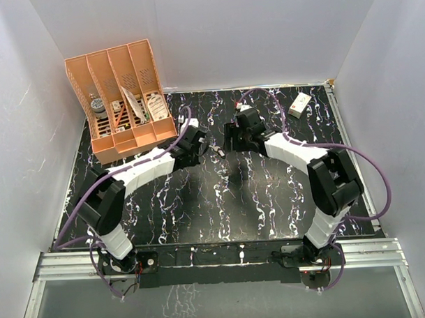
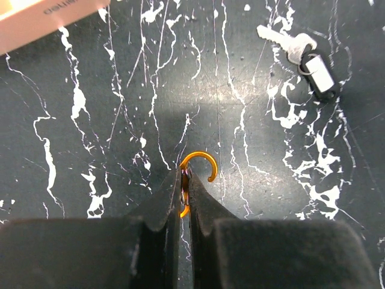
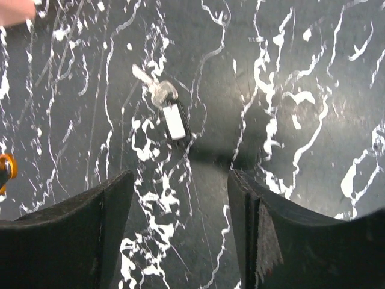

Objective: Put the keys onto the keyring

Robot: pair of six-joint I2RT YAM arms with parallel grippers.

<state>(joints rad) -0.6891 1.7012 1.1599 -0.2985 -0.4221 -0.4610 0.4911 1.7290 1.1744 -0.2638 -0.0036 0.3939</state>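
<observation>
The keyring [image 2: 197, 154] was pinched in the closed left tool [image 2: 185, 180], its open hook left jutting past the fingertips. The keys [image 3: 171, 117] (apart from the keyring) were laid flat on the worktop [image 2: 90, 180], ahead of the wide-open right tool [image 3: 180, 174], untouched.

Bare desk [image 3: 313, 72] surrounds the keys [image 3: 165, 111] on all sides. The right gripper [image 3: 180, 180], jaws spread wide with nothing between them, has a clear path straight to them. Just left of the keys, the left gripper [image 2: 185, 183], pinching the keyring [image 2: 197, 171], is the one close obstacle; the orange organizer [image 1: 120, 99] far left and the white box [image 1: 300, 103] far right stand well apart.
</observation>
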